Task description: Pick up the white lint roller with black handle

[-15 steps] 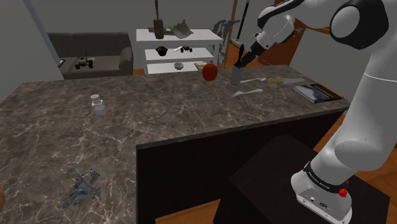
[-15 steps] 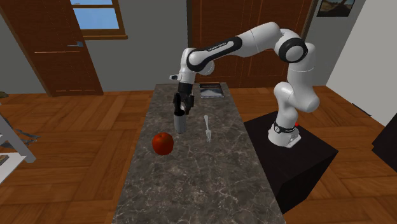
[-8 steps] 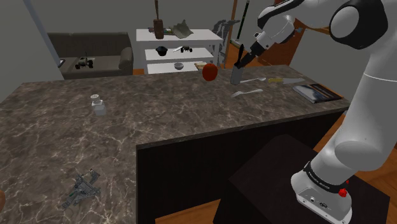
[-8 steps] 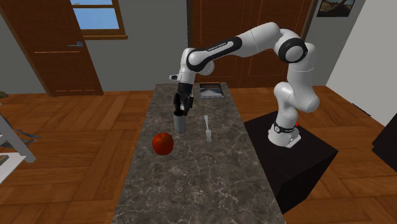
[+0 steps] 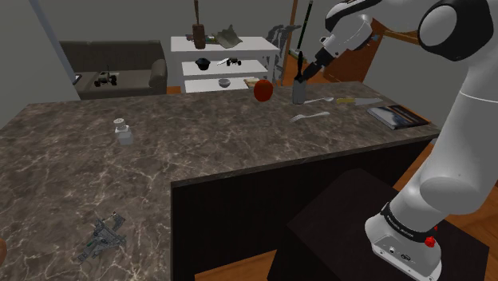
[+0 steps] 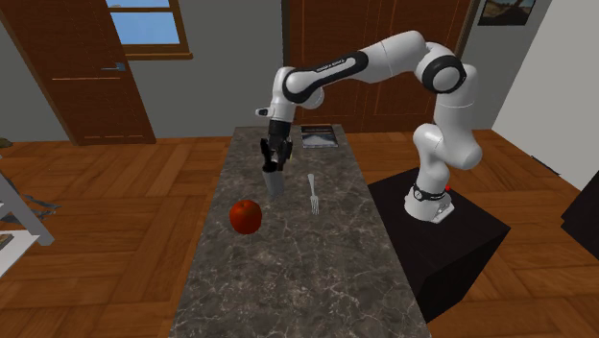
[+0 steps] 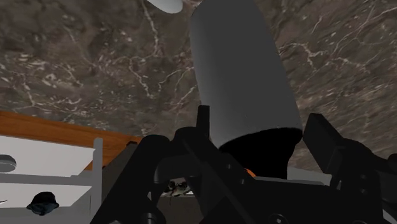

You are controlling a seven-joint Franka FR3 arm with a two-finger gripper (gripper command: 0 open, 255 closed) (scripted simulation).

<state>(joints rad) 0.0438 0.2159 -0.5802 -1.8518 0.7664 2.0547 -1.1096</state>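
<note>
The lint roller [image 5: 298,91] is a pale grey cylinder with a black handle on top, upright over the far end of the dark marble counter [image 5: 199,152]. My gripper [image 5: 301,76] comes down on it from above and is shut on the black handle. In the second exterior view the gripper [image 6: 272,161] clasps the roller [image 6: 275,183] beside the red apple. The wrist view shows the roller's grey body [image 7: 242,76] and black handle [image 7: 262,151] between my fingers [image 7: 204,122], with the gripper [image 7: 264,130] closed around the handle.
A red apple [image 5: 263,90] sits close to the roller, and a fork [image 5: 310,116] and a book [image 5: 395,116] lie on its other side. A small jar [image 5: 123,132] and a grey toy [image 5: 100,237] lie farther along the counter. White shelves [image 5: 226,60] stand behind.
The fingers have gone from open to shut on the roller's handle. The hand and the roller have risen slightly from the counter.
</note>
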